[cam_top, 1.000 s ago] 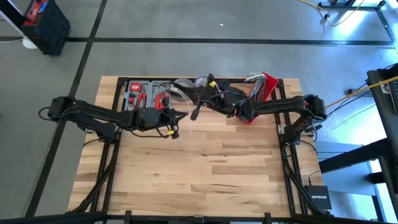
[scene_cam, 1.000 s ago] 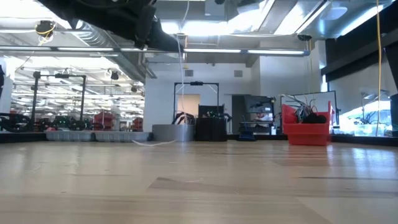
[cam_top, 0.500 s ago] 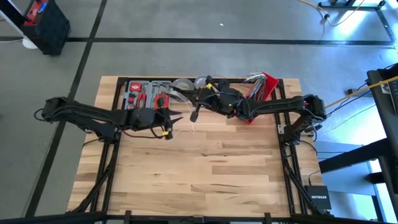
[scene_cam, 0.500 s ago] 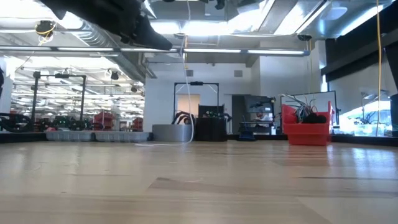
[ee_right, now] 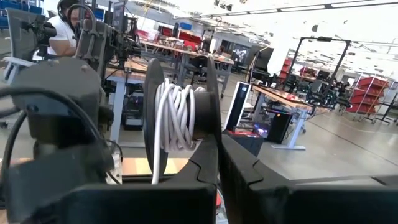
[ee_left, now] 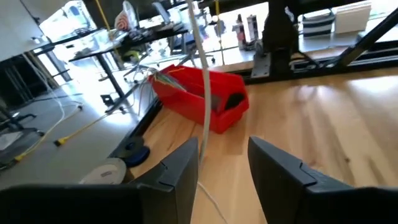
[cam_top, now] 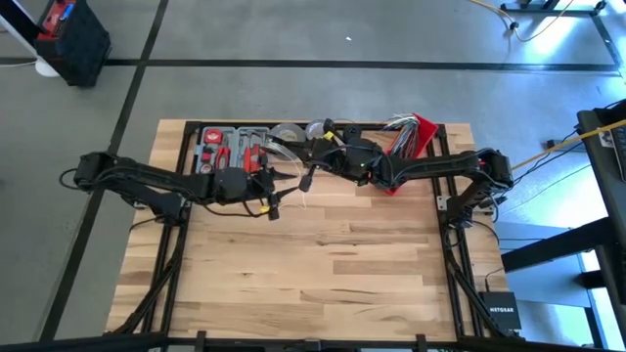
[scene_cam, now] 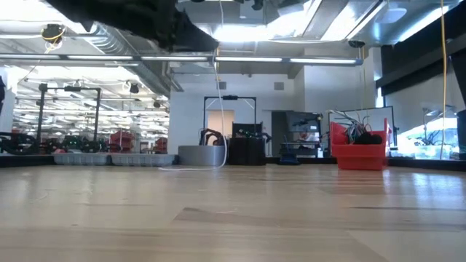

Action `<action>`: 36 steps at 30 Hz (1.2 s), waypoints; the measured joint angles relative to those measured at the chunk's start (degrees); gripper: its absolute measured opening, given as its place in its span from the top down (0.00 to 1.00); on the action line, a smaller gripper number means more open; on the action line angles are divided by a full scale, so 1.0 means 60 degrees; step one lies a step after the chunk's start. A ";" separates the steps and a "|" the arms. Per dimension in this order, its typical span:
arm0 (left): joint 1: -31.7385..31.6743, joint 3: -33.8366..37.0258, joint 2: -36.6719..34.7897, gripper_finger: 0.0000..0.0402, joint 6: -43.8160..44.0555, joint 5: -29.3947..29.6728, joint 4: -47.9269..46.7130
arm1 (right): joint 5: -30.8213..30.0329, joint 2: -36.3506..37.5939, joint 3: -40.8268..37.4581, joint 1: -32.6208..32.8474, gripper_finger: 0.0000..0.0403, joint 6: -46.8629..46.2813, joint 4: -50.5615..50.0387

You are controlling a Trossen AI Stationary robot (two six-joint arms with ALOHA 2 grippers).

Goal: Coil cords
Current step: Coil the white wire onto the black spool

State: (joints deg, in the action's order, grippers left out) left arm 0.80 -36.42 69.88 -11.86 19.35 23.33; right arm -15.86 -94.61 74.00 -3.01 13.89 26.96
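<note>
The white cord (ee_left: 200, 93) hangs nearly upright from the coil (ee_right: 177, 115) wound on the puck pinched in the closed right gripper (ee_right: 217, 158), well to the left of the red bin (cam_top: 416, 137). It drops between the spread, empty fingers of the left gripper (ee_left: 221, 165), the nearer arm, onto the wooden table (cam_top: 323, 264).

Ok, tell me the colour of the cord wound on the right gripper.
White cord, clearest in the right wrist view.
</note>
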 joint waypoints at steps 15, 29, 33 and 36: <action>-0.0163 0.0004 0.0230 0.90 -0.0437 0.0033 0.0038 | 0.0006 -0.0007 -0.0011 0.0000 0.99 0.0000 -0.0019; -0.0207 0.0004 -0.1327 1.00 -0.1029 0.2967 -0.3658 | 0.0426 0.0280 -0.0015 0.0482 0.99 0.0241 -0.1362; -0.0222 0.0004 -0.2580 1.00 -0.0559 0.3056 -0.5083 | 0.0241 0.0288 -0.0015 0.0714 0.99 0.0524 -0.2348; -0.0143 0.0004 -0.3516 0.99 -0.0041 0.3064 -0.6059 | 0.0066 0.0288 -0.0021 0.0725 0.99 0.0681 -0.3437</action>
State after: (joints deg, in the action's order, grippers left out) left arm -0.05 -36.40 48.79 -12.11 37.74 -13.03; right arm -15.46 -92.88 73.87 1.35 17.97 6.34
